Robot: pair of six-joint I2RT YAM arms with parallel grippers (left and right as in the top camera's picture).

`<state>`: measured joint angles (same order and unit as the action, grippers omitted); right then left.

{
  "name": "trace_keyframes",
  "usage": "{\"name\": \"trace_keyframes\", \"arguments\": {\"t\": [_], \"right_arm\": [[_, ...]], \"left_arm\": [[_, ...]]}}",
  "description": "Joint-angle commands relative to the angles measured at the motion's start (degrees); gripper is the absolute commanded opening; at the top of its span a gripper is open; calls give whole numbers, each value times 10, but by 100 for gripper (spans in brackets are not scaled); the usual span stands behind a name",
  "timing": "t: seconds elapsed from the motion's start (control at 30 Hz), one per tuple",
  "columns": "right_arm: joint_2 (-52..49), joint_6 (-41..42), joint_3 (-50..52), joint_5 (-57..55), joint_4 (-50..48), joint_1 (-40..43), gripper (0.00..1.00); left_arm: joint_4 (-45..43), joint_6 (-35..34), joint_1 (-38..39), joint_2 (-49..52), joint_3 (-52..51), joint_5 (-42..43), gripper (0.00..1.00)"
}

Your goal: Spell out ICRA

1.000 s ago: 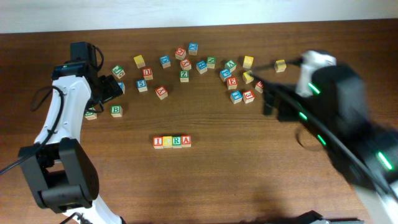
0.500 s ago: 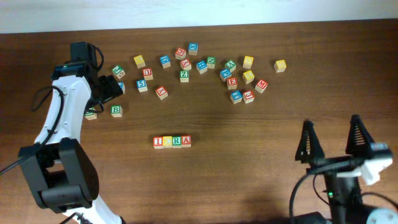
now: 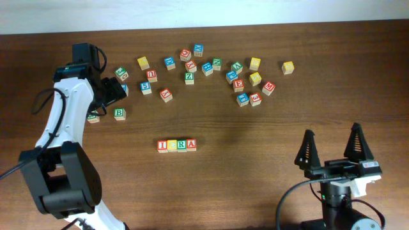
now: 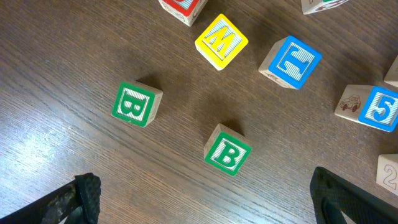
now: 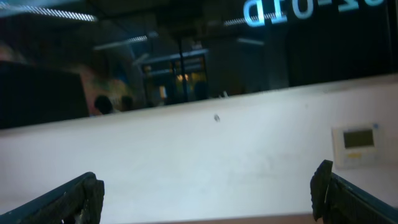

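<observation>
- Bench [image 3: 255, 185] carries the whole job. Judging by the finished-looking word at its middle, the spelling step looks complete, and what is left is to check it and keep clear.
- Right hand [image 3: 332, 135] stands at the near right edge, well apart from every block. Its jaws are spread wide and point upward, and they hold and touch nothing.
- Left hand [image 4: 205, 202] hovers over the far left of the bench, fully spread and empty, with bare wood between its fingertips.
- Loose blocks [image 3: 211, 67] lie scattered along the far side, well apart from the word.
- Row of four blocks [image 3: 177, 145] sits side by side and touching at mid-bench. It appears to read I, C, R, A, though the second letter is too small to be sure. The next move calls for no further pick.
- Green B block [image 4: 227, 152] lies just ahead of the left hand, untouched.
</observation>
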<state>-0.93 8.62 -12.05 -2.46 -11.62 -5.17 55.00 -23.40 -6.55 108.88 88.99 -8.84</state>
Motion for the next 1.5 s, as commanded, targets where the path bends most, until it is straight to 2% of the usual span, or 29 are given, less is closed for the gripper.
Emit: {"name": "trace_keyframes", "arguments": {"t": [0.0, 0.27, 0.43, 1.3, 1.37, 1.47], "right_arm": [[7, 11, 35, 5, 1, 18, 98], [7, 10, 115, -11, 43, 19, 99], [7, 1, 117, -46, 158, 19, 98], [7, -7, 117, -44, 157, 19, 98], [7, -7, 117, -44, 157, 19, 98], [7, -7, 117, -44, 157, 19, 98]], "left_arm": [[0, 1, 0, 1, -2, 0, 99], [0, 1, 0, 1, -2, 0, 99], [0, 1, 0, 1, -2, 0, 99], [-1, 1, 0, 1, -2, 0, 99], [0, 1, 3, -27, -2, 0, 99], [0, 1, 33, -120, -2, 0, 99]]}}
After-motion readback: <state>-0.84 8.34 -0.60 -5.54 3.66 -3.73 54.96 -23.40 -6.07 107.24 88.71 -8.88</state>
